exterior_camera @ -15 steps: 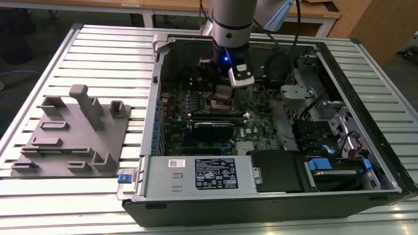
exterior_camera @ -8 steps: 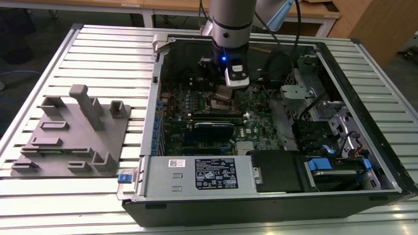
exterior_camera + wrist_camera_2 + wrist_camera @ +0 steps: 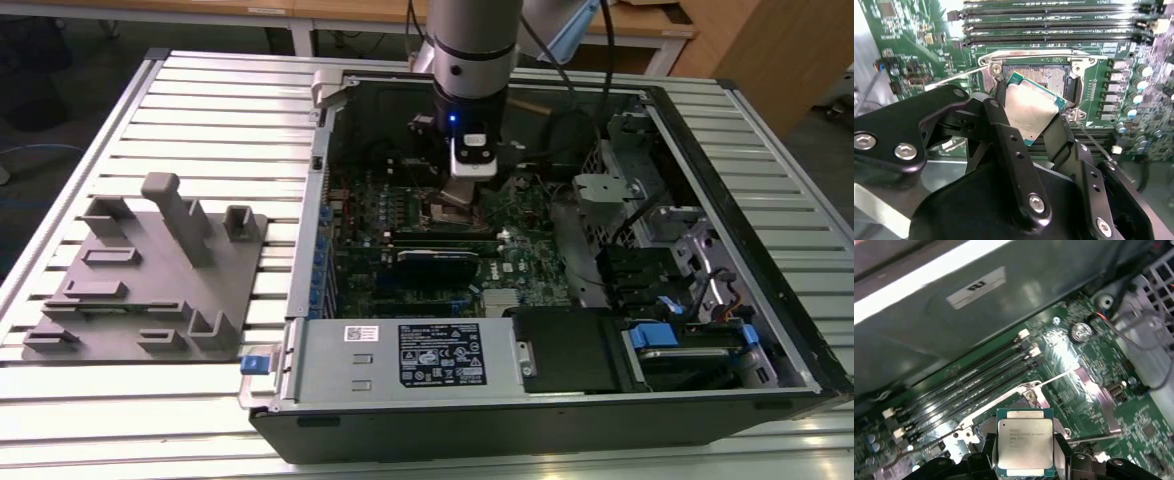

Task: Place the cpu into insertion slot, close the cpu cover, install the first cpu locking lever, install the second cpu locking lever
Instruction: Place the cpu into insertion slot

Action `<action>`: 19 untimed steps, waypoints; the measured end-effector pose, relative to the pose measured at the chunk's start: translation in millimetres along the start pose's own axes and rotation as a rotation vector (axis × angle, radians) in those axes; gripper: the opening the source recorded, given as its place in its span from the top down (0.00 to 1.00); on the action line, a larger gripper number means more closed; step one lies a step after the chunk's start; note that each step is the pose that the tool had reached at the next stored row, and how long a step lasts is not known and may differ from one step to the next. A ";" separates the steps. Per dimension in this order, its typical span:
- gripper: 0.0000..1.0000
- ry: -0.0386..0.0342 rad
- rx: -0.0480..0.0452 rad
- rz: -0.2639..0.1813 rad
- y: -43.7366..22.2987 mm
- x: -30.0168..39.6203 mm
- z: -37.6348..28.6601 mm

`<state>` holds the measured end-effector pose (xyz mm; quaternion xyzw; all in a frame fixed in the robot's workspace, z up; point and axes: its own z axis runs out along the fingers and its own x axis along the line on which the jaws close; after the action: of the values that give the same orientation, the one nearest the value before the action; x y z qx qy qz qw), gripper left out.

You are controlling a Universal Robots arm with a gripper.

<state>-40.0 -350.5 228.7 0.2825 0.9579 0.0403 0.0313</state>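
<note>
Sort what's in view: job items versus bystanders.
Job: small flat square silver-topped cpu, clamped in the black gripper; square silver-rimmed insertion slot.
Bystanders: long dark memory slots; grey moulded fixture tray; silver power supply box.

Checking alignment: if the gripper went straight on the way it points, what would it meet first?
Probably the square silver-rimmed insertion slot with its dark centre: the gripper, shut on the flat silver-topped square cpu, points at it; depth is unclear.

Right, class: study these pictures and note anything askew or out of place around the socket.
The cpu sits tilted in the claw over the open insertion slot, not flat in it; nothing looks damaged.
</note>
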 end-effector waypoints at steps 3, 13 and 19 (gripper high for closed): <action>0.46 -0.0053 0.0021 0.055 0.0 0.0 0.1; 0.46 -0.0162 0.0064 0.170 -0.1 0.0 0.4; 0.46 -0.0192 0.0074 0.201 -0.1 0.2 0.5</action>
<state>-40.2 -350.5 228.1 0.3778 0.9245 0.0369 0.0352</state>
